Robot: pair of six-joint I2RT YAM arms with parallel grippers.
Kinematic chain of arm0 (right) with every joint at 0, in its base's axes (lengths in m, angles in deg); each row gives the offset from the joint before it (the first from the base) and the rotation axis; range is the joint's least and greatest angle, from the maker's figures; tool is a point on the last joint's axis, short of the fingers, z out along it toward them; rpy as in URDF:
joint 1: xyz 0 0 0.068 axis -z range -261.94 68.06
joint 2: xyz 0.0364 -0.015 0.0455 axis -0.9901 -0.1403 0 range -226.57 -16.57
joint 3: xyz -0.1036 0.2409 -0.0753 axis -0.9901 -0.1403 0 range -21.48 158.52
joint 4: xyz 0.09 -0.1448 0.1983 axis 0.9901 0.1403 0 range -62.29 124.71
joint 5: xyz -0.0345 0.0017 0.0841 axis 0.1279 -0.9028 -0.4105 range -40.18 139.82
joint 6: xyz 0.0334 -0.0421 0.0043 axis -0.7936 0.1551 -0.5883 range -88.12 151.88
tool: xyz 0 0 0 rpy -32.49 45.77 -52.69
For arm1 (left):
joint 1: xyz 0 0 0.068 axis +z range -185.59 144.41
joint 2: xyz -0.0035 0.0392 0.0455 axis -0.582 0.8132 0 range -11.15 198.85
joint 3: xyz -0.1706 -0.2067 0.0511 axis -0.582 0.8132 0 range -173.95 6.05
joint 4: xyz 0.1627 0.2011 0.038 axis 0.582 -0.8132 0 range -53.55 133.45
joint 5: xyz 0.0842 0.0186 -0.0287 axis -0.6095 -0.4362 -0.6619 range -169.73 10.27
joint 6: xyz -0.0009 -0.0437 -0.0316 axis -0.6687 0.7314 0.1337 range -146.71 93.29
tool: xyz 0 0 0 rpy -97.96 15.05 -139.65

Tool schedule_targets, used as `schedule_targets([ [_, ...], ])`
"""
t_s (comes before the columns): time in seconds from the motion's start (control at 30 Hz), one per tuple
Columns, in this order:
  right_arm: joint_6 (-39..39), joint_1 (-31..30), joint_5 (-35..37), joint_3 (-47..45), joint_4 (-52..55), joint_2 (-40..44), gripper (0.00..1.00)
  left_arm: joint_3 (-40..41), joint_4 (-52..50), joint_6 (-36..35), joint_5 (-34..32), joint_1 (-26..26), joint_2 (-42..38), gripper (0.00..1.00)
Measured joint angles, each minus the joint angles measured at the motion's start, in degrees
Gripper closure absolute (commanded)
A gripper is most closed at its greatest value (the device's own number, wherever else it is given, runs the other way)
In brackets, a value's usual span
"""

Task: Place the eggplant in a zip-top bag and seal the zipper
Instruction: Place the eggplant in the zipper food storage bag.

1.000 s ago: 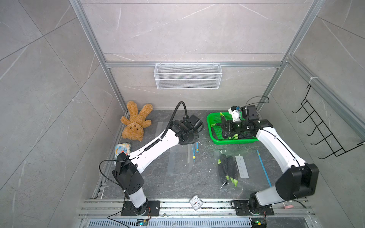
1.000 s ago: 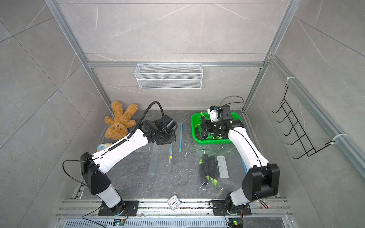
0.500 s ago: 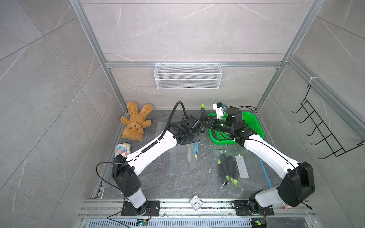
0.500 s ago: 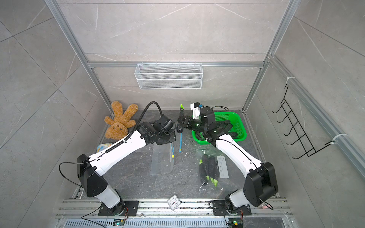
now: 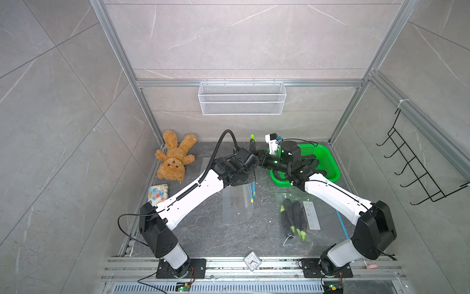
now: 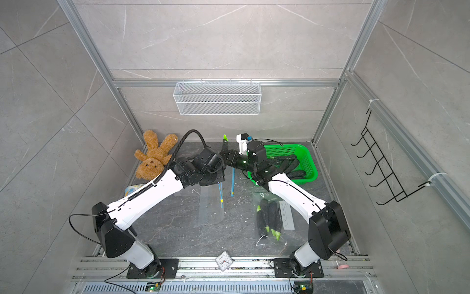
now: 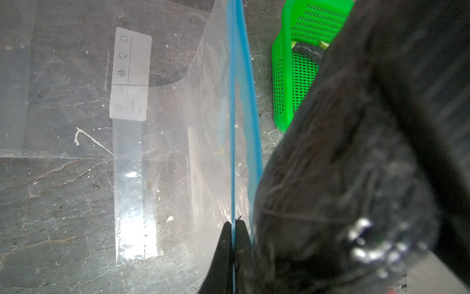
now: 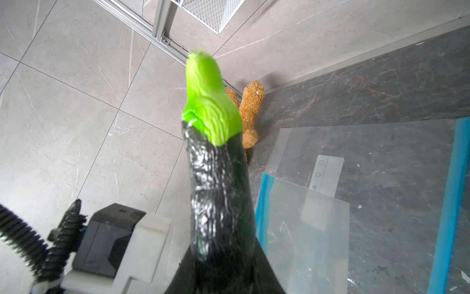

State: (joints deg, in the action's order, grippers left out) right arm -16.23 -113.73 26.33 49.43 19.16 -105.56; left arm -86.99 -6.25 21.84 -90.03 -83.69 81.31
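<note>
Right wrist view gives you the plainest look: the right gripper (image 8: 223, 275) is clamped round the dark end of the eggplant (image 8: 218, 183), and the green stem end sticks out away from the jaws. In both top views that eggplant (image 5: 252, 146) stands just above the centre of the frame, where the two grippers meet. Its long axis runs up the picture, stem toward the top.

Your left gripper (image 7: 232, 236) is closed on one blue lip of the bag (image 7: 178, 157). The second blue lip bows slightly off it, so the mouth is open only a slit. In a top view the bag (image 6: 211, 206) trails down the frame from the left gripper, lower than the eggplant.

So the mouth lies below and slightly left of the eggplant, and the right arm (image 5: 330, 196) is the one placed to carry it there. My judgement is that you'll need to tip the eggplant until its long axis lines up with that slit, and the free end is the stem end. The narrow opening looks the likeliest snag.
</note>
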Motion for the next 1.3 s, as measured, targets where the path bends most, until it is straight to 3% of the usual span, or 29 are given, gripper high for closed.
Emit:
schedule_targets([
  [0.43,0.55,-2.64,3.23,0.55,0.35,-1.66,1.00,0.90,-0.70,-0.20,-0.20,-0.11,-0.94,1.00],
  [0.9,6.38,-3.17,6.64,-3.85,5.51,1.86,1.00,1.77,-0.72,-0.15,-2.21,0.46,-1.99,1.00],
  [1.3,9.94,-9.92,14.84,-7.17,7.08,3.08,0.96,1.81,-0.63,-0.13,-4.61,0.90,-1.99,1.00],
])
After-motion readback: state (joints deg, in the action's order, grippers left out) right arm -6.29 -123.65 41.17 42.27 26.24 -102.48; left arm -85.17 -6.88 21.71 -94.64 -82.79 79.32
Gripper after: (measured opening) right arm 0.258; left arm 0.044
